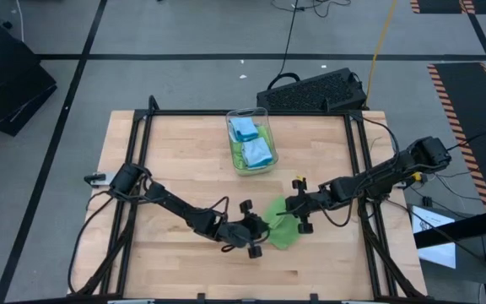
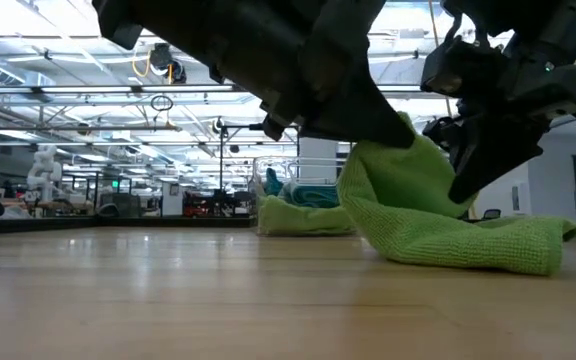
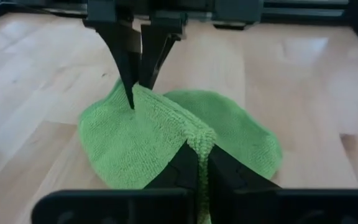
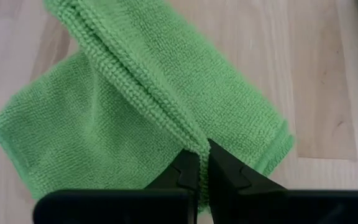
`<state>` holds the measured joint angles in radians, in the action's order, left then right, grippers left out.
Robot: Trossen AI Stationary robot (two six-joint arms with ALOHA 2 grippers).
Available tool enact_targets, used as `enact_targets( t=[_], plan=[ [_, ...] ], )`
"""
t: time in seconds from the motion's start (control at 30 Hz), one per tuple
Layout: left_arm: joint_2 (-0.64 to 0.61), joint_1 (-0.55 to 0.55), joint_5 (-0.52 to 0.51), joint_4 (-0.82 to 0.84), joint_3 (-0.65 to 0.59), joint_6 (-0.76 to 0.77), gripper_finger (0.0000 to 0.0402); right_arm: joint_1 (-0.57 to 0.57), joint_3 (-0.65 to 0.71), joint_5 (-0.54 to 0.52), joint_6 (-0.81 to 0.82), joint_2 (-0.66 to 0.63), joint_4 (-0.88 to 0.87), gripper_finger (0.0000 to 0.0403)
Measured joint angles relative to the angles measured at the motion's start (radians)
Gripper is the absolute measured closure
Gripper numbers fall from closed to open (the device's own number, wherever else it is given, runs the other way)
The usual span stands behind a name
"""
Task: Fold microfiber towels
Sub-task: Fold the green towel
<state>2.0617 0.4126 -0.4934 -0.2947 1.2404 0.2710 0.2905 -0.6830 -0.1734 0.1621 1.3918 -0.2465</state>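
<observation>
- Wooden butcher-block table (image 1: 184,169) under a black frame, in a large lit hall; landmark: clear plastic bin (image 1: 252,142) at the table's far middle
- Bin contents: lime green and light blue cloths (image 1: 251,145), bunched; how many cannot be told
- Lime green microfiber towel (image 1: 283,224): on the table well in front of the bin, towards the near edge; soft looped pile, stitched hem, lifted into a ridge along the middle, both sides draping to the wood
- Left gripper (image 3: 199,163): at the towel's end farther from the bin, fingers pressed together, pinching the ridge's hem
- Right gripper (image 4: 202,163): at the towel's bin-side end, fingers likewise pinching the ridge
- Step, as judged: a first fold in progress, fold line held taut between both pinches
- Next move, as judged: open the right gripper, letting go of its end of the ridge
</observation>
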Motion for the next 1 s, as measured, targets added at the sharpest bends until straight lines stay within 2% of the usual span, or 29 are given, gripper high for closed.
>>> enact_targets(
  t=[0.13,0.23,0.37,0.5,0.57,0.73,0.87,0.93,1.0],
  plan=[
    [0.000,0.000,0.031,-0.026,0.000,0.004,0.0370,0.000,0.000,0.022,-0.038,0.000,-0.011,0.0390],
    [0.000,0.004,0.090,-0.030,0.000,0.024,0.0345,-0.001,0.004,0.011,-0.069,0.001,-0.041,0.0372],
    [0.000,0.002,0.169,-0.060,0.000,0.046,0.0304,-0.002,0.003,0.011,-0.100,0.000,-0.039,0.0330],
    [0.000,0.001,0.160,-0.058,0.000,0.047,0.0265,0.002,0.003,0.024,-0.127,-0.011,-0.044,0.0279],
    [0.000,0.002,0.159,-0.050,0.000,0.047,0.0253,0.005,0.003,0.064,-0.122,-0.032,-0.041,0.0254],
    [0.000,0.001,0.135,-0.047,0.000,0.052,0.0250,0.005,0.002,0.222,-0.032,-0.106,-0.057,0.0208],
    [0.000,0.001,0.095,-0.042,0.000,0.045,0.0255,0.006,0.002,0.355,0.054,-0.154,-0.079,0.0198],
    [0.000,0.002,0.090,-0.052,0.000,0.045,0.0256,0.006,0.002,0.340,0.079,-0.174,-0.082,0.0201],
    [0.009,0.011,0.089,-0.061,0.000,0.020,0.0256,0.006,0.002,0.262,0.105,-0.184,-0.078,0.0206]
  ],
)
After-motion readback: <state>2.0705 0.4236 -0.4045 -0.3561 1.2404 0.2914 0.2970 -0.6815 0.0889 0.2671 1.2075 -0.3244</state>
